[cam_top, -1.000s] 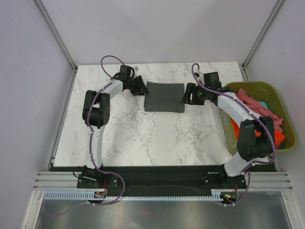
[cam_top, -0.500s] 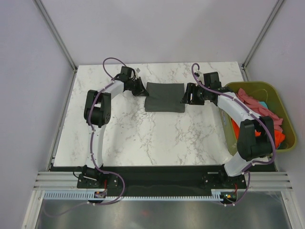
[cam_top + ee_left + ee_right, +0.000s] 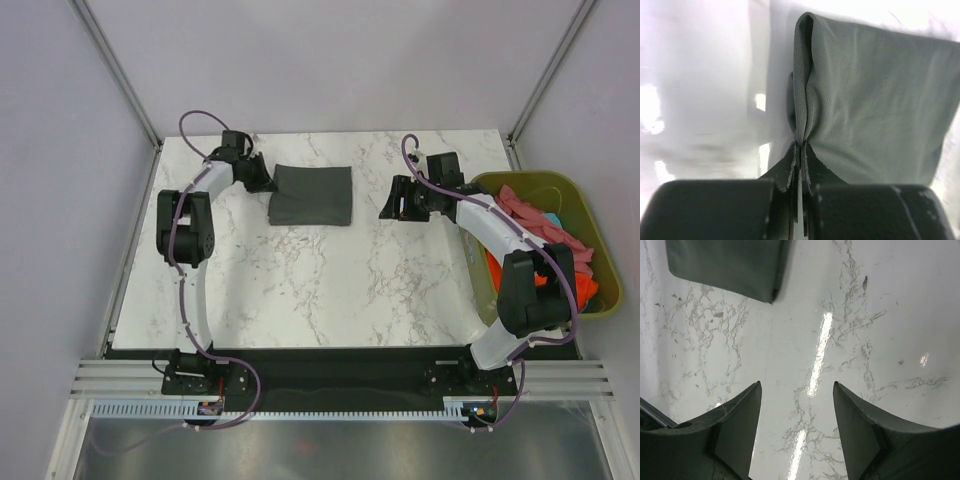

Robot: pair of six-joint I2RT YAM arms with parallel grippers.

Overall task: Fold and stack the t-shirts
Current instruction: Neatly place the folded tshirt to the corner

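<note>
So the folded charcoal t-shirt (image 3: 312, 194) is lying flat on the marble table (image 3: 330, 290), up by the far edge and a bit left of the middle. The left gripper (image 3: 800, 150) is clamped tight on the shirt's left edge, and the cloth bunches into a little pleat right where the fingers (image 3: 785, 172) pinch it. The rest of the shirt spreads out away from them. The right gripper (image 3: 796, 390) sits well apart from the shirt's right edge, fingers (image 3: 742, 415) spread wide over bare marble. Over by the right edge, the olive bin (image 3: 578, 192) holds a pink tee (image 3: 530, 215) and an orange tee (image 3: 592, 288).
</note>
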